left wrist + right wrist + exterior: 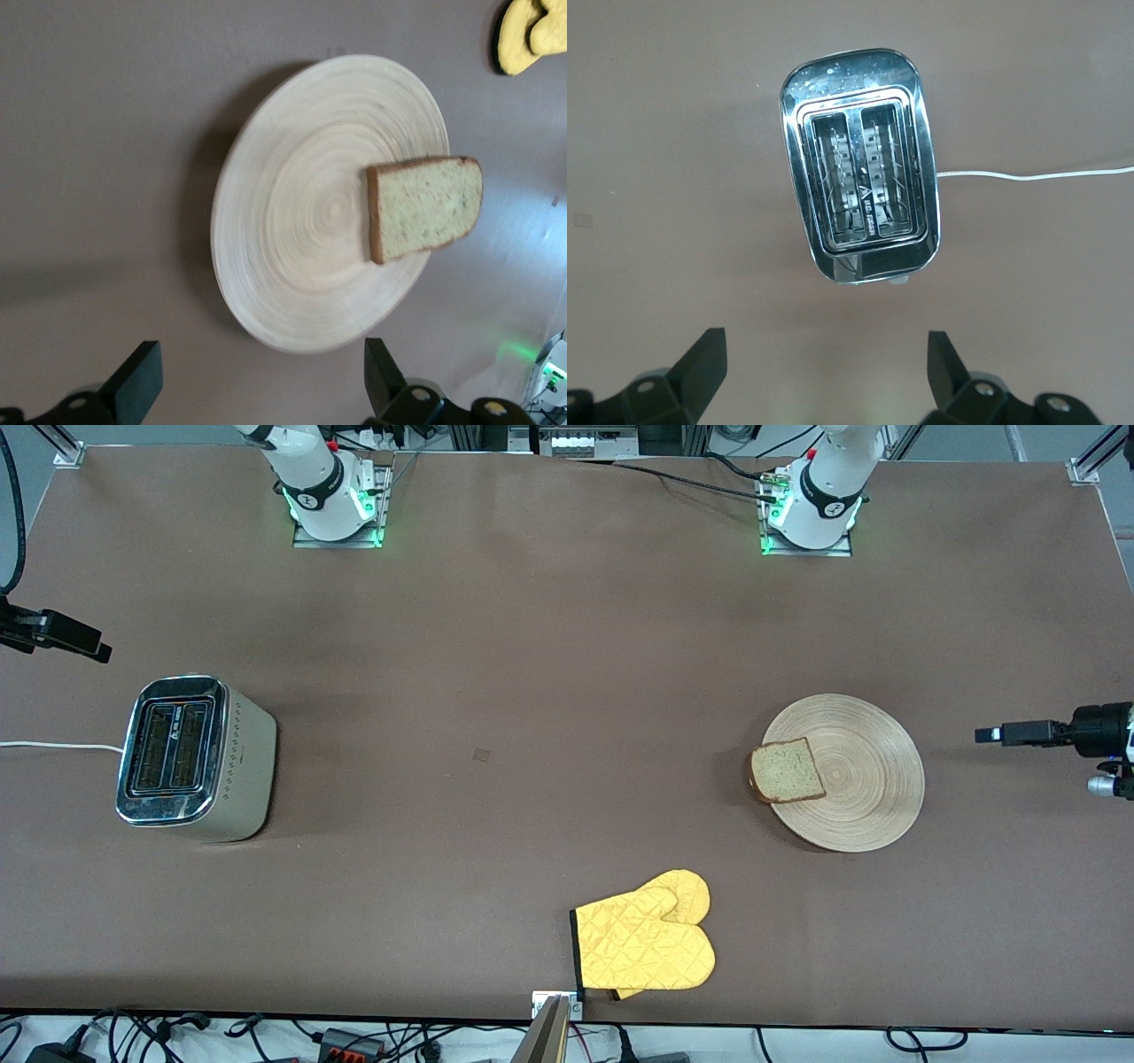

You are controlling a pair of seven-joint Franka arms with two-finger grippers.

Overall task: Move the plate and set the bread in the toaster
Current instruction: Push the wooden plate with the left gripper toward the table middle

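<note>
The right arm waits high while the left, lower, moves in toward the plate, the two wide apart, jaws spread and empty.

Front view: the plate [864, 779] lies toward the left arm's end of the table, the bread [787, 771] on its rim at the side facing the toaster [190, 757], which stands toward the right arm's end; an oven mitt [645, 943] lies nearer the camera. Left wrist view: the left gripper [261, 376] is moving in, released, just off the plate's edge, with the bread ahead of the jaws across the plate, so this arm is much the nearer. Right wrist view: the right gripper [824, 372] hangs released, the toaster's slots running lengthwise away from the jaws.
</note>
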